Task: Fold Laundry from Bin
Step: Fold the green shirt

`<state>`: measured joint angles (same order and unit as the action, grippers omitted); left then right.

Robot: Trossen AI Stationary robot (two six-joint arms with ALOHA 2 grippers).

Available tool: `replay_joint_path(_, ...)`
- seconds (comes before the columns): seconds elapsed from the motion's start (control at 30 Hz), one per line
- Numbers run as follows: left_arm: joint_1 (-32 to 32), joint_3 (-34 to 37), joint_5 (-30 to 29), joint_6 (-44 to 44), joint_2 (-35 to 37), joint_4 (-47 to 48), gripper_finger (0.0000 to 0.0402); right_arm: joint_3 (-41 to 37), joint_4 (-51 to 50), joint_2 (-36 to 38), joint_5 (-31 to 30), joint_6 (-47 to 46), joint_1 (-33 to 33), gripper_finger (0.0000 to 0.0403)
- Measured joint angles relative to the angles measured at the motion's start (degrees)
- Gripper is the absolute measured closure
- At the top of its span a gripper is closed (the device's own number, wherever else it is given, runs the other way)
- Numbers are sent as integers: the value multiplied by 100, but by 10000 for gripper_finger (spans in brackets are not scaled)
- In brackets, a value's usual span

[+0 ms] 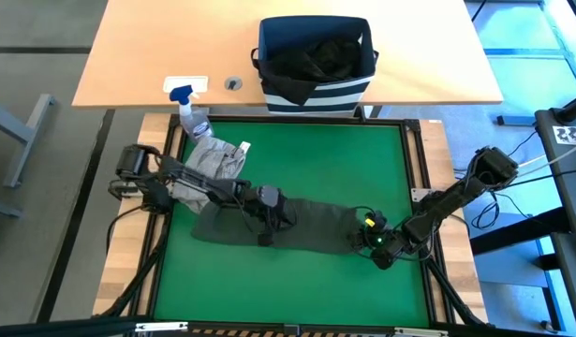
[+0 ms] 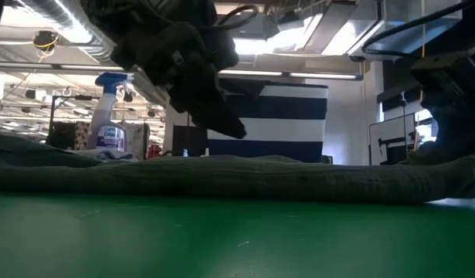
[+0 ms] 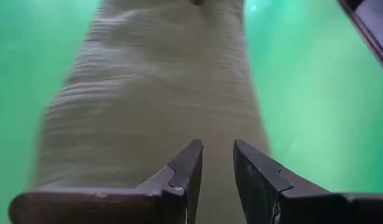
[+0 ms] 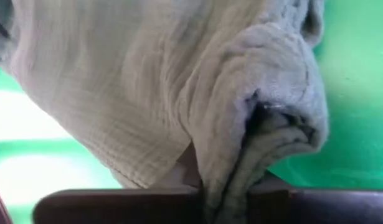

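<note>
The grey garment [image 1: 213, 159] lies bunched behind the left gripper [image 1: 266, 223], which hovers slightly parted and empty over the olive garment [image 1: 311, 225], whose far end the right gripper [image 1: 379, 245] has pinched, while 1 black piece [image 1: 317, 58] waits in the bin [image 1: 316, 94], so folding has barely begun.

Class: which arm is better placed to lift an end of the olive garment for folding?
Right. The right gripper is shut on the olive garment end; the left gripper hovers above its middle.
</note>
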<state>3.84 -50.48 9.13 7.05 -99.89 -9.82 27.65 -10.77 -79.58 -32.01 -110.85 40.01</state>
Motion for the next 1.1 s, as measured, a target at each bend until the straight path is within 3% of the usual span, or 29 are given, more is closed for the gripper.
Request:
replay_joint_path(0.17, 146, -2, -530, 132, -653, -374, 315, 23, 21, 262, -131, 111, 2, 393)
replay_joint_path(0.37, 133, -31, -528, 183, -1266, -948, 315, 280, -10, 618, -351, 626, 2, 396)
replay_joint_path(0.67, 133, -80, -516, 202, -1289, -1330, 315, 1260, 60, 663, -487, 2215, -503, 398)
replay_joint_path(0.83, 133, -486, -527, 175, -642, -447, 315, 1656, 48, 661, -275, 3085, -972, 394)
replay_joint_path(1.0, 195, -800, -553, 218, 594, 2057, 315, 1795, 25, 661, -77, 3329, -1169, 397)
replay_joint_path(1.1, 330, -454, -879, 203, 1163, 3035, 315, 1815, 20, 661, -34, 3271, -1169, 395)
